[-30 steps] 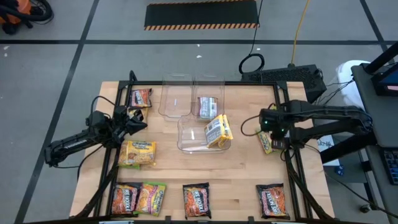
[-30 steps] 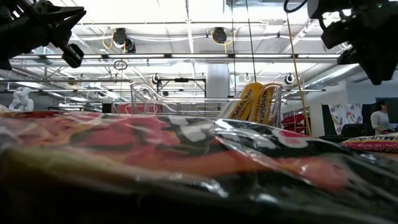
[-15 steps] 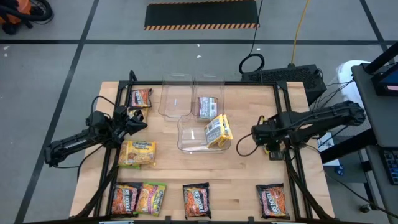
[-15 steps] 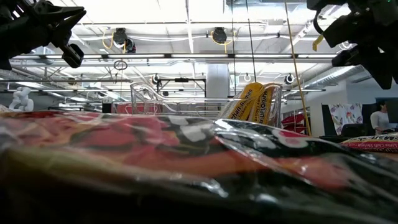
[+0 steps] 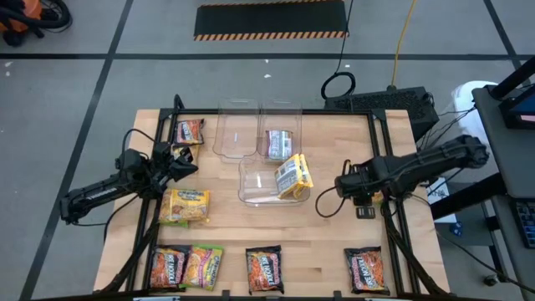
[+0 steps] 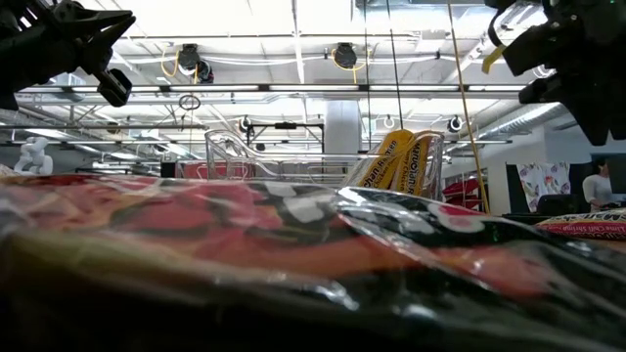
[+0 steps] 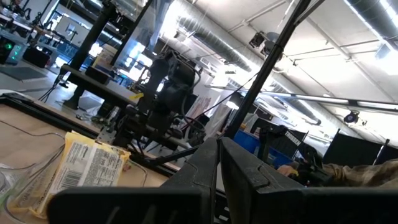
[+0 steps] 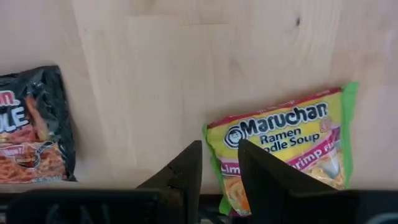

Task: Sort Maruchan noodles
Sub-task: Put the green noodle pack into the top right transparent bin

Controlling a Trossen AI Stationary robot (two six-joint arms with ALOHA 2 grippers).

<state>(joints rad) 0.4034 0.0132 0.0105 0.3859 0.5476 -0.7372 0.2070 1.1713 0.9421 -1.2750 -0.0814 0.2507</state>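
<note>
Maruchan noodle packets lie flat on the wooden table: an orange-red one (image 5: 189, 132) at the far left, a yellow one (image 5: 185, 206) at mid left, and several along the near edge, among them a lime one (image 5: 204, 266) and a dark one (image 5: 365, 269). Yellow packets (image 5: 294, 176) lean inside the nearest clear bin (image 5: 255, 191). A silvery packet (image 5: 278, 144) lies in a far bin. My right gripper (image 8: 219, 165) points down, open, above the edge of a lime-green packet (image 8: 286, 146) by the right edge. My left gripper (image 5: 191, 163) hovers shut and empty at the left.
Two more clear bins (image 5: 234, 134) stand side by side at the far middle. Black frame rails (image 5: 393, 242) run along the table's left and right sides. A dark packet (image 8: 31, 124) lies on the table a short way from the lime one. Bare wood shows at the table's centre.
My right arm has swung from the right edge toward the near edge and a little toward the table's left, sinking slightly and rolling a bit. Its gripper now stands over the lime packet.
</note>
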